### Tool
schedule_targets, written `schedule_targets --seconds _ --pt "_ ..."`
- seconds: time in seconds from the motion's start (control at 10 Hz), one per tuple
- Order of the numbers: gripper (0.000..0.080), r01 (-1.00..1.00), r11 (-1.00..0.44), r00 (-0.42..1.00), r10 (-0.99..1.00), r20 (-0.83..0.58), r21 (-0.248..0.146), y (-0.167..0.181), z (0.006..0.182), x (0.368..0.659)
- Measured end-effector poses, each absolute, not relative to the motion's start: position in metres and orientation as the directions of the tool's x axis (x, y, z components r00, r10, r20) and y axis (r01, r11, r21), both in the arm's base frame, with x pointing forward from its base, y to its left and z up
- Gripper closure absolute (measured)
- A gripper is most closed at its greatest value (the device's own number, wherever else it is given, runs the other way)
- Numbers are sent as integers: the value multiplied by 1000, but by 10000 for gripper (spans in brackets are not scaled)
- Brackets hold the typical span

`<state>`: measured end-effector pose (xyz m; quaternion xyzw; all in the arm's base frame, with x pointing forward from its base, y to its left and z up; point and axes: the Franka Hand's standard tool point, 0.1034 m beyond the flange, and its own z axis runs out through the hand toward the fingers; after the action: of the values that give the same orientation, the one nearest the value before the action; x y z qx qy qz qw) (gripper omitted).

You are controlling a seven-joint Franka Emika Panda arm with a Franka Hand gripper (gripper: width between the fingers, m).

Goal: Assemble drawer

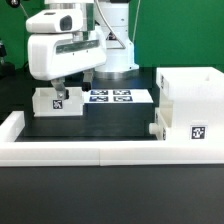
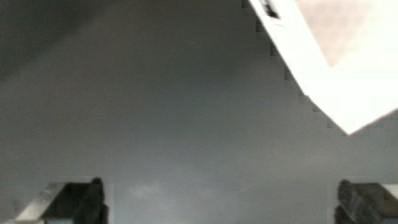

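A small white tray [image 1: 57, 100] with a tag on its front stands on the black table at the exterior view's left. My gripper [image 1: 75, 86] hangs just above and behind it, open and empty. In the wrist view both fingertips [image 2: 79, 203] stand wide apart over bare black table, with nothing between them. A white corner [image 2: 329, 60] with a dark mark at its edge shows ahead of the fingers; I cannot tell which part it is. The tall box housing [image 1: 192, 95] stands at the exterior view's right. A second tray's knob [image 1: 153, 130] sticks out at its lower side.
The marker board [image 1: 118, 97] lies flat on the table between the small tray and the housing. A long low white wall [image 1: 90, 152] runs across the table and up the exterior view's left side. The arm's base stands behind the marker board.
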<state>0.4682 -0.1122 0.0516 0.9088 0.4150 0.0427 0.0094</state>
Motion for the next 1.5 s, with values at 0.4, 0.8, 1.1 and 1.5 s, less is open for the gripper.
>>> schedule_targets --seconds 0.4,0.8,1.1,1.5 --pt "150 390 -919 910 394 132 51 -132 61 455" --pt "150 281 -959 950 282 135 27 -130 58 454" --pt "150 169 -986 978 168 121 4 -121 55 437" --pt "150 108 -993 994 107 24 -55 -109 56 415"
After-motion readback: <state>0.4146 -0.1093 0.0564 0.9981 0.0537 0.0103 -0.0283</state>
